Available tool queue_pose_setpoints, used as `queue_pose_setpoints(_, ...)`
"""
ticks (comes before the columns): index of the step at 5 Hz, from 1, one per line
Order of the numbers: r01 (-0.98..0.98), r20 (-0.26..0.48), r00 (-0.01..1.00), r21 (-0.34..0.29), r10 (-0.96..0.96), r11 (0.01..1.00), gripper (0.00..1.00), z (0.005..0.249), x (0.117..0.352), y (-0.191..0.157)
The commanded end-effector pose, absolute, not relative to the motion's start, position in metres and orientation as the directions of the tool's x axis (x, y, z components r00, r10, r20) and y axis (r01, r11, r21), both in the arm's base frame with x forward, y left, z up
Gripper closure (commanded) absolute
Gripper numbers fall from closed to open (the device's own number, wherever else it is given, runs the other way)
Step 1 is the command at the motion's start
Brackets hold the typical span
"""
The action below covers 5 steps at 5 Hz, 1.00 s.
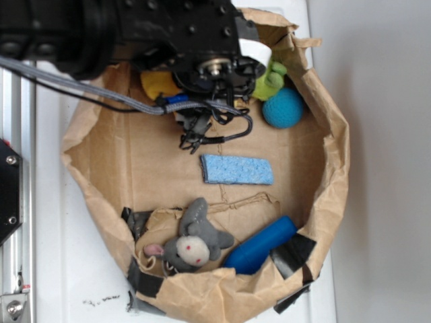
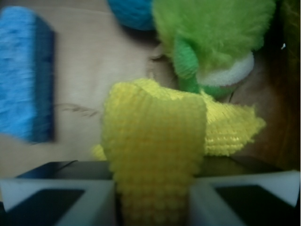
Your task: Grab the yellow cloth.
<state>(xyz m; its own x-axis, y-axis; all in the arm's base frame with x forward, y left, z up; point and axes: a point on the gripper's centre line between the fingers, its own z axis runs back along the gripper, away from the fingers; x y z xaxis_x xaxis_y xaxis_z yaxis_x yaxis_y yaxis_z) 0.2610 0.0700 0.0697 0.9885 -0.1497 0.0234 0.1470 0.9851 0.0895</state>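
Wrist view, left to right. Well to the left of the fingers: a light-blue sponge, flat on the brown paper floor. Between the two pale fingers at the bottom edge: the yellow cloth, a thick fold rising up through the gap and filling it from side to side. Gripper clamped on that fold, so far as a soft-focus picture lets one judge. Ahead of the fingertips and to the right: a green plush frog touching the cloth's far edge, with a blue ball just beside it.

Soft, light, terry-textured stuff; certain to sag and drape rather than hold any shape, not slippery, not fragile. Best taken at a bunched fold like this one, not at a thin edge liable to slide out.

Exterior view: only a small yellow patch visible under the black arm; fingers hidden there altogether. Extent of the cloth below the fingers cut off in both views.
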Motion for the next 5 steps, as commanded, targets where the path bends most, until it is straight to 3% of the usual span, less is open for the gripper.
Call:
queue_pose_setpoints(1,0.12,0.084,0.989,0.021,-0.122,0.993,1.0,0.143,0.25,0.024)
queue_pose_setpoints(2,0.082,0.09,0.993,-0.037,-0.079,0.996,1.0,0.169,0.246,0.011)
queue_pose_setpoints(3,0.055,0.12,0.992,-0.044,-0.05,0.997,1.0,0.188,0.245,0.004)
queue_pose_setpoints(5,0.039,0.133,0.991,-0.039,-0.034,0.998,1.0,0.185,0.248,0.01)
